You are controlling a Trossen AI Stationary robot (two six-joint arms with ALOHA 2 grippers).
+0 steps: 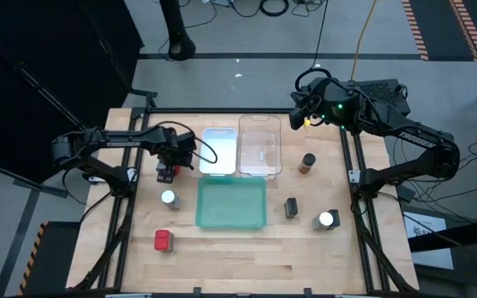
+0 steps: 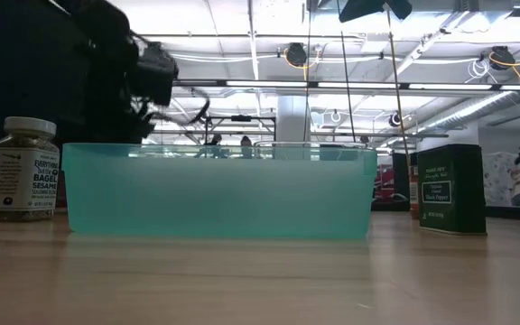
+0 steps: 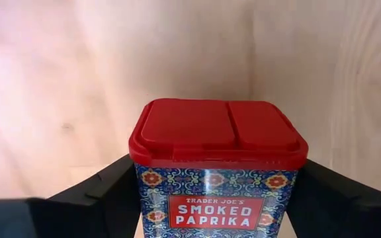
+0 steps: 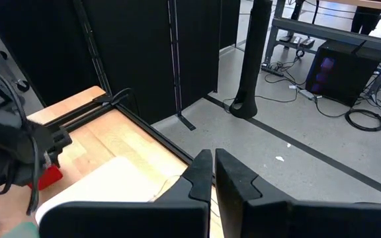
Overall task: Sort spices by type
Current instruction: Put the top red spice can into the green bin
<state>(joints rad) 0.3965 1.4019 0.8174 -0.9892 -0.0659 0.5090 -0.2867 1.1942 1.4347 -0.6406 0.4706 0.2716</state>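
A red-lidded tin marked smoked paprika [image 3: 217,165] lies on its side between the fingers of my left gripper [image 1: 167,170], left of the white tray. A second red tin [image 1: 164,240] stands near the front left, with a white-lidded jar [image 1: 169,199] between the two. On the right are a dark tin [image 1: 291,207], another white-lidded jar [image 1: 327,219] and a brown jar [image 1: 307,162]. My right gripper [image 4: 213,173] is shut, holds nothing, and hangs high over the table's back edge, right of centre. My left gripper comes from above, pointing down, and has the paprika tin pinched between its two fingers. One finger [image 3: 111,192] lies on the tin's left wall [image 3: 139,198] and the other on its right wall [image 3: 295,198], below the red lid. The tin is on its side; its base is hidden.
Three trays fill the middle: a white tray [image 1: 219,151] and a clear tray [image 1: 260,146] at the back, and a green tray [image 1: 232,203] in front of them. The metal frame rails [image 1: 358,178] run along both table sides. Bare wood lies along the near edge.
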